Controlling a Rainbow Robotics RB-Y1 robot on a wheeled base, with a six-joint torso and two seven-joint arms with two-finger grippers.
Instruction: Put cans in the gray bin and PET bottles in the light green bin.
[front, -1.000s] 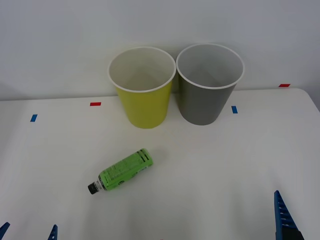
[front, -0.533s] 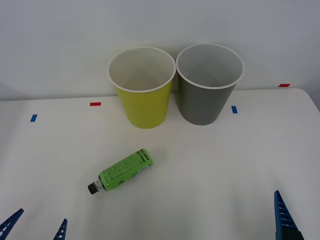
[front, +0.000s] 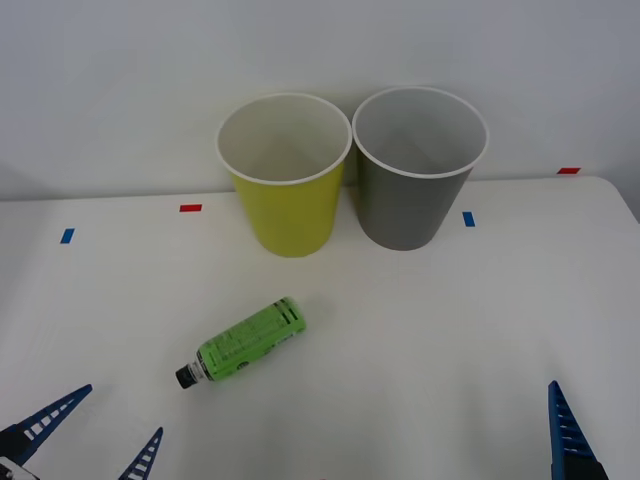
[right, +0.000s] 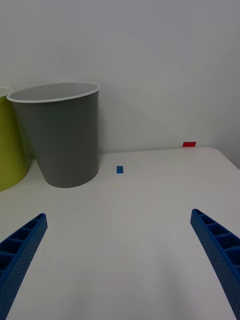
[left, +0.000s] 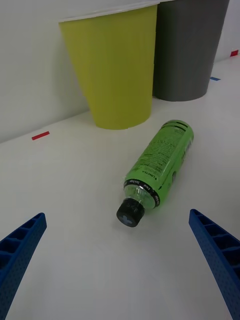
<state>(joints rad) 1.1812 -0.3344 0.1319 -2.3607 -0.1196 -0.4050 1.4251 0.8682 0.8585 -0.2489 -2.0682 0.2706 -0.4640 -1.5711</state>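
White table (front: 450, 330), green-labelled black-capped bottle (front: 244, 342)

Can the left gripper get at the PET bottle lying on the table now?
Probably yes: the left gripper is open, and the PET bottle lies alone on bare table, apart from both bins, cap toward it.

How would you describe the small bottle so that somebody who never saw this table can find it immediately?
On the white table, two tall round bins stand side by side at the far edge: the light green bin and the gray bin. Nearer than the light green bin, apart from it, lies the PET bottle on its side. Its bright green label and black cap set it apart.
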